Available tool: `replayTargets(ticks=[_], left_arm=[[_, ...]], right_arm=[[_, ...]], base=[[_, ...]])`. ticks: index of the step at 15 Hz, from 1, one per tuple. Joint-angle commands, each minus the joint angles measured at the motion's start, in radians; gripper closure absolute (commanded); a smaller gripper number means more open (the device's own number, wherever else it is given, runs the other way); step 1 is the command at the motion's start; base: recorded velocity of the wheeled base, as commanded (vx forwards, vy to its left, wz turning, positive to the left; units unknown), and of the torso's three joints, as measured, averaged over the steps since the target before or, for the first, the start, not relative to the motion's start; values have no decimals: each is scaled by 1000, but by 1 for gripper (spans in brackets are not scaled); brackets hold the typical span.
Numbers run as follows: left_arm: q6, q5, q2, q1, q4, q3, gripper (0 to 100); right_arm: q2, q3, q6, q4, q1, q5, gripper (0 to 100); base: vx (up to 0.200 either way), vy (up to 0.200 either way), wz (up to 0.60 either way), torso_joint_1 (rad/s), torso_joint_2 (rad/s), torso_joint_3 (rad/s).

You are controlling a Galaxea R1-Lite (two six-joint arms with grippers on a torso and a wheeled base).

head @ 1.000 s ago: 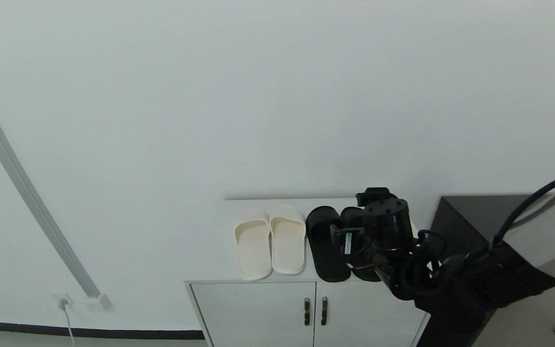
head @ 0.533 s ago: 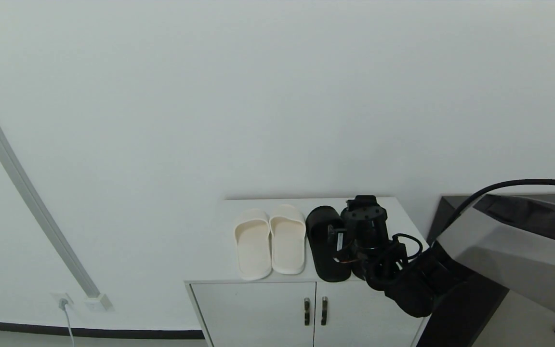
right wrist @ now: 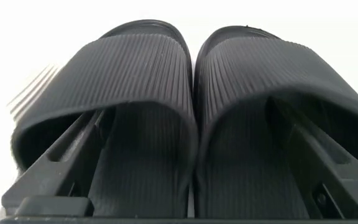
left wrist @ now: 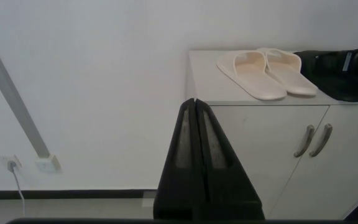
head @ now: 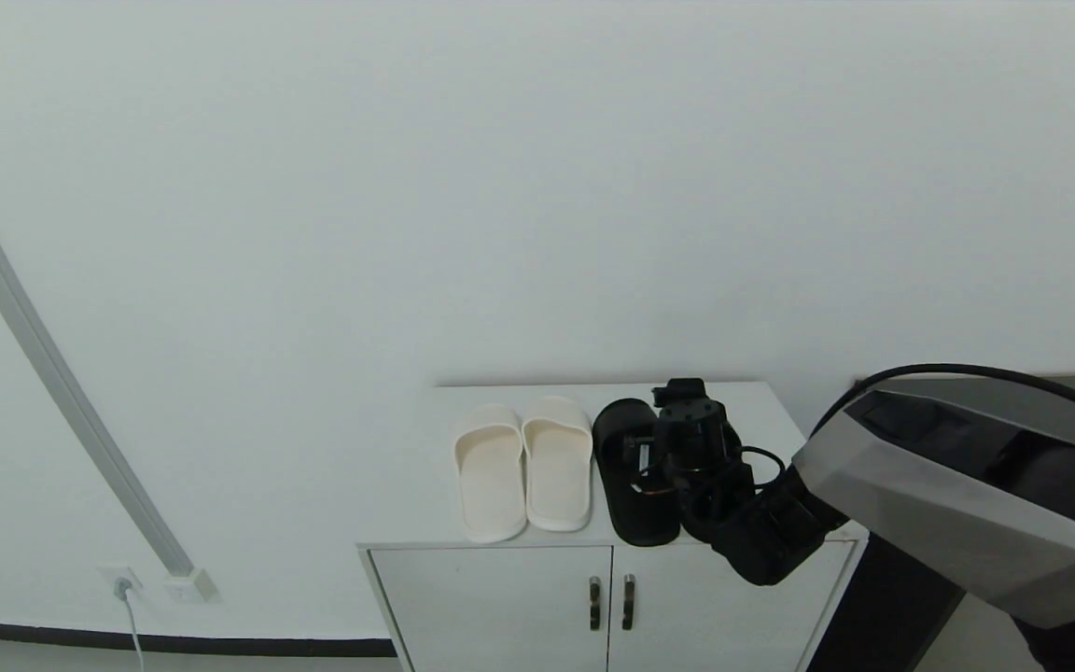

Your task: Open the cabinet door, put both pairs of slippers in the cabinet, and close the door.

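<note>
A white cabinet (head: 500, 607) stands against the wall with both doors shut and two dark handles (head: 611, 602) at the middle. On its top lie a cream pair of slippers (head: 523, 467) and, to their right, a black pair (head: 626, 495). My right gripper (head: 654, 457) is over the black pair; in the right wrist view the right gripper (right wrist: 191, 115) is open, with one finger (right wrist: 73, 155) under each slipper's strap and the black pair's (right wrist: 142, 74) inner edges between them. The left gripper (left wrist: 194, 106) hangs shut and holds nothing, in front of the cabinet's left edge.
A dark piece of furniture (head: 883, 607) stands right beside the cabinet, behind my right arm. On the wall to the left run a slanted grey conduit (head: 34, 345) and a socket with a plugged cable (head: 122, 588). The floor left of the cabinet is free.
My right arm swung left and forward, bringing its gripper down onto the black slippers, and the wrist now covers the right black slipper. The slippers and cabinet doors have not moved.
</note>
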Motion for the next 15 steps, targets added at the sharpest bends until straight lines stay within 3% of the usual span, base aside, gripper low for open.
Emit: replayTargets(ticks=[1,3,4,13,15], left_arm=[[-1,0,1,1,0,0,100],[-1,0,1,1,0,0,100],[-1,0,1,1,0,0,100],[-1,-1,1,1,0,0,100],[1,-1,1,1,0,0,100]], right_arm=[[37,-43,-16,1,-12,2,0],[63,-72,-23,1,-19,2,0],[68,-75,-23,1,-21,2,100],[60,-61,-25,-8,-21,-7,100],[-8,-6,-37,-25,-21,-2,100]], base=[[0,0,0,0,0,0],[0,0,0,0,0,0],[0,0,0,0,0,0],[0,0,0,0,0,0],[0,0,0,0,0,0]])
